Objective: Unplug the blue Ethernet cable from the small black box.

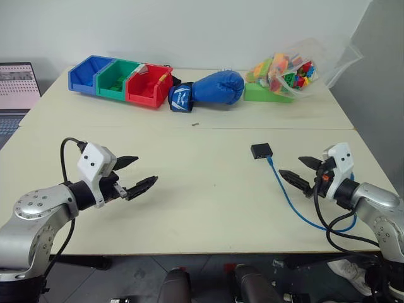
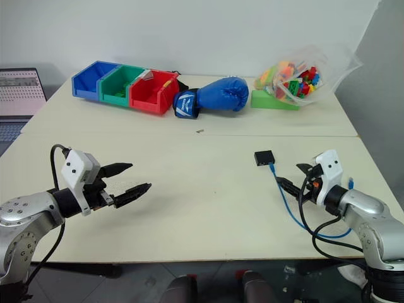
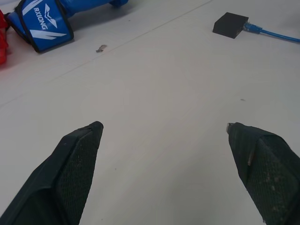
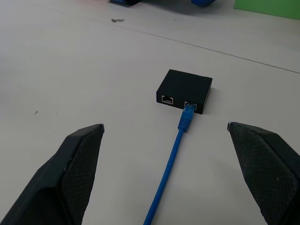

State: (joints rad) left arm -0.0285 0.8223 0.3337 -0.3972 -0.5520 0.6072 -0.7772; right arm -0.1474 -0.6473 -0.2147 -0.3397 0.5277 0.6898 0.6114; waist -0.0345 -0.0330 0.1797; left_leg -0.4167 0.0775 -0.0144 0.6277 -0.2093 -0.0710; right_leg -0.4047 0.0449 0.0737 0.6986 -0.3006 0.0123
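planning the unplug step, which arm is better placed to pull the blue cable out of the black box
Right, probably. The right gripper is open beside the blue Ethernet cable, facing its plug in the small black box. The left gripper hovers far across the table.

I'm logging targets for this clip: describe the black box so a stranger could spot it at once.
On the near table, look toward the right end effector; just beyond it lies the black box. It is small, flat and matte, with the blue cable plugged into one of two ports on its near side.
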